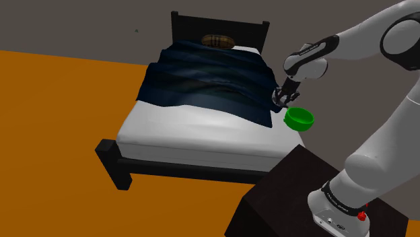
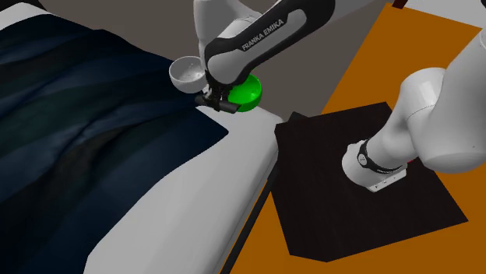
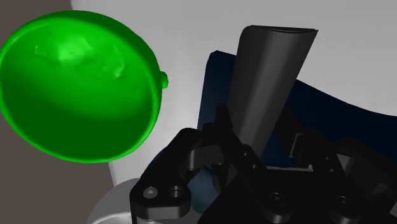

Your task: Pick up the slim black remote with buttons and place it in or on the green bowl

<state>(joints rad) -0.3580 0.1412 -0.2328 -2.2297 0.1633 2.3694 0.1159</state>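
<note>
I have the slim black remote (image 3: 270,76) in the pincer (image 3: 253,153). In the wrist view the fingers are closed on its lower end and the rest of it stands out ahead of them, clear of the bed (image 1: 202,138). I judge the pick-up done and the carry to the bowl to be the step in hand.

The green bowl (image 3: 76,95) sits just beside the pincer and slightly below it, on the white mattress at the bed's corner. It is upright, with its open mouth facing the wrist camera and nothing inside. The dark blue blanket (image 1: 202,77) lies under and behind the pincer. A pale grey bowl-shaped thing (image 2: 185,72) sits near the pincer on the side away from the green bowl.

Next I would move the pincer sideways until the remote's free end is over the middle of the bowl, then lower it and open the fingers. The remote looks longer than the bowl is wide, so I expect it to rest leaning on the rim. A release from too high could tip the light bowl or send the remote off the bed's edge.
</note>
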